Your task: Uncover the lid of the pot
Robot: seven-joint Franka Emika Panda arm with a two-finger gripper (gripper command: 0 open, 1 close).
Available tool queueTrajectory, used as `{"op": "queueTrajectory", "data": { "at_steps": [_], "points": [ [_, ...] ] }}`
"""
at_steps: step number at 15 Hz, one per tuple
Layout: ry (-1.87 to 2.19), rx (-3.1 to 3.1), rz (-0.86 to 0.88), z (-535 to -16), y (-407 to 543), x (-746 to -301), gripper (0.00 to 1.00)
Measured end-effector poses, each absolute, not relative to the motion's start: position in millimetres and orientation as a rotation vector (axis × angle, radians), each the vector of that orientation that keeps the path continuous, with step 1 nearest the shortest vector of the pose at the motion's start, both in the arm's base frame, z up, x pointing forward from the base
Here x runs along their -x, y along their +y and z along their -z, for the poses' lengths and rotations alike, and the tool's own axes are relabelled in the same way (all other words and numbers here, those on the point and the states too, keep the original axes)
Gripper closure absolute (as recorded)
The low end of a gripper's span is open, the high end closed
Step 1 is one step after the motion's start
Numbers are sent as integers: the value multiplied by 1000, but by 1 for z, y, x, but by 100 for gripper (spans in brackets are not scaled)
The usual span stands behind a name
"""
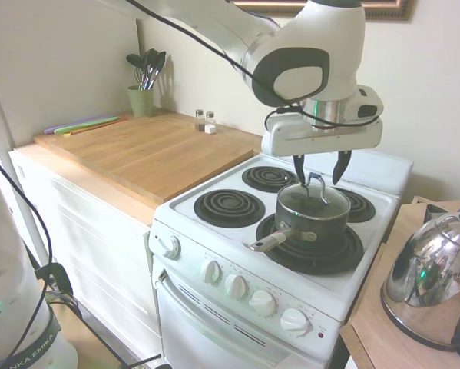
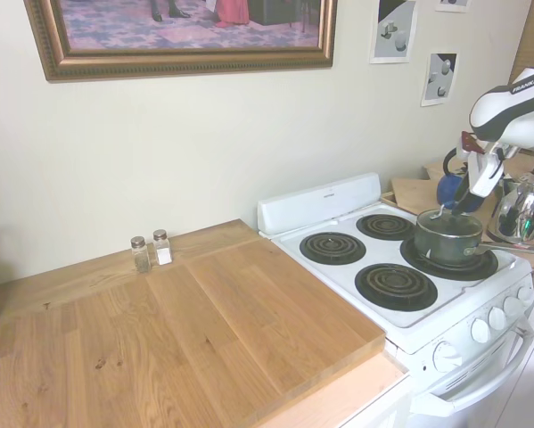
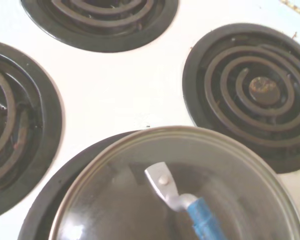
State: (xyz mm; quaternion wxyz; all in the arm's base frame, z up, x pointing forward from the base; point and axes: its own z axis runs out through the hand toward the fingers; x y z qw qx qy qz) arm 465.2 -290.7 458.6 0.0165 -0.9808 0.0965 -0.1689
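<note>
Glass lid (image 1: 314, 201) with metal rim and loop handle sits on dark pot (image 1: 312, 224), front burner. Gripper (image 1: 319, 174) spread wide just above the handle.

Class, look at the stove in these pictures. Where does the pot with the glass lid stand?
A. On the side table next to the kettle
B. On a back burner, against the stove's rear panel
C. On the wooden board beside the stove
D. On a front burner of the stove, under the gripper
D: the pot with its lid on stands on a front burner, near the knobs, with the open gripper just above the lid's handle.
</note>
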Motion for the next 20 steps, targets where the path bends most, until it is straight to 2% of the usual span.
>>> {"op": "queueTrajectory", "data": {
  "at_steps": [15,20],
  "points": [
    [267,3054,522,-450,-293,-481,100],
    [282,3132,555,-478,-268,-477,100]
  ]
}}
